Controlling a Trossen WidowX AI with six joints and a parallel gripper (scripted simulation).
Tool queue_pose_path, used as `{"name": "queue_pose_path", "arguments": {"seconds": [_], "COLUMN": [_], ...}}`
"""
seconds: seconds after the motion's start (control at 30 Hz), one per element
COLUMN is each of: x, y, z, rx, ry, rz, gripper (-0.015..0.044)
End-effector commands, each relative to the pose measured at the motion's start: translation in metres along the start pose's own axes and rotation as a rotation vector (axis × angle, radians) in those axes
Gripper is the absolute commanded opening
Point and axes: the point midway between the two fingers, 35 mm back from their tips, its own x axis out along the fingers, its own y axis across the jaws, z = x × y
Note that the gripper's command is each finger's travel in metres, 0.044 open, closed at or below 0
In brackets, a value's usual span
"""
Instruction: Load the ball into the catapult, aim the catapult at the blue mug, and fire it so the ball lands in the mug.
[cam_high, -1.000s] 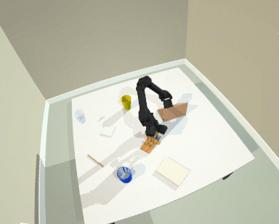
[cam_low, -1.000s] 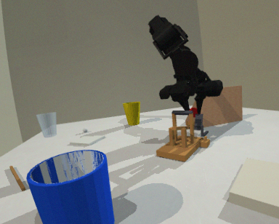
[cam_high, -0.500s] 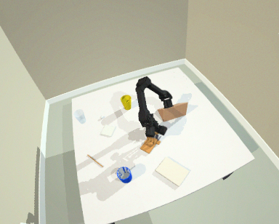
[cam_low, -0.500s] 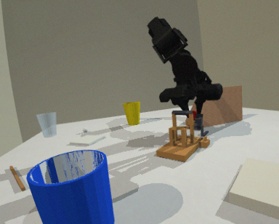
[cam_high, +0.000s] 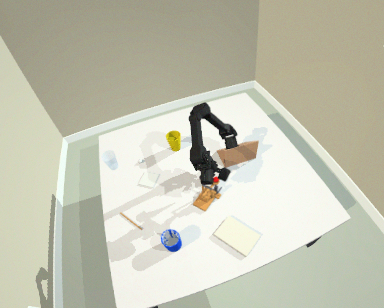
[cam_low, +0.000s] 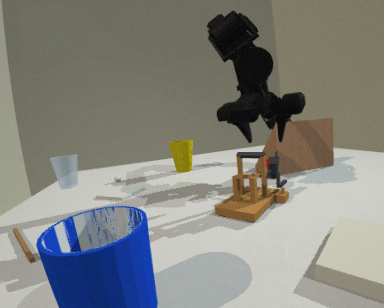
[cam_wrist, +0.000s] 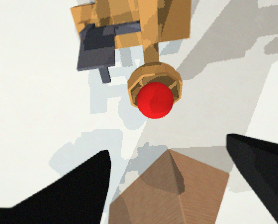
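Note:
The red ball (cam_wrist: 155, 100) (cam_high: 216, 179) (cam_low: 268, 162) rests in the round wooden cup (cam_wrist: 150, 79) at the end of the catapult's arm. The wooden catapult (cam_high: 205, 199) (cam_low: 246, 201) (cam_wrist: 135, 15) stands mid-table with a dark grey part (cam_wrist: 97, 45) beside its arm. My gripper (cam_wrist: 167, 149) (cam_low: 264, 137) is open and empty, its black fingers spread wide just above the ball and clear of it. The blue mug (cam_high: 171, 240) (cam_low: 100, 265) stands upright toward the table's front, some way from the catapult.
A brown wedge-shaped box (cam_high: 239, 153) (cam_low: 305, 145) (cam_wrist: 170, 195) stands close behind the catapult. A yellow cup (cam_high: 173, 140) (cam_low: 181, 155), a clear glass (cam_high: 110, 160) (cam_low: 65, 170), a white pad (cam_high: 237, 235) (cam_low: 355, 250), a wooden stick (cam_high: 131, 220) (cam_low: 23, 245) and a small white sheet (cam_high: 149, 179) lie around.

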Motion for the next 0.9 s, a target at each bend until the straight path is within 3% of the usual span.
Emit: {"name": "queue_pose_path", "arguments": {"seconds": [0.0,0.07,0.1,0.23,0.87], "x": [-0.055,-0.058,-0.04,-0.055,-0.182], "y": [0.002,0.002,0.002,0.007,0.008], "z": [-0.024,-0.026,-0.012,0.019,0.171], "rx": [0.003,0.003,-0.003,-0.038,-0.143], "ry": [-0.007,-0.007,-0.025,-0.134,-0.76], "rz": [0.002,0.001,0.003,0.025,-0.002], "gripper": [0.044,0.044,0.044,0.044,0.044]}}
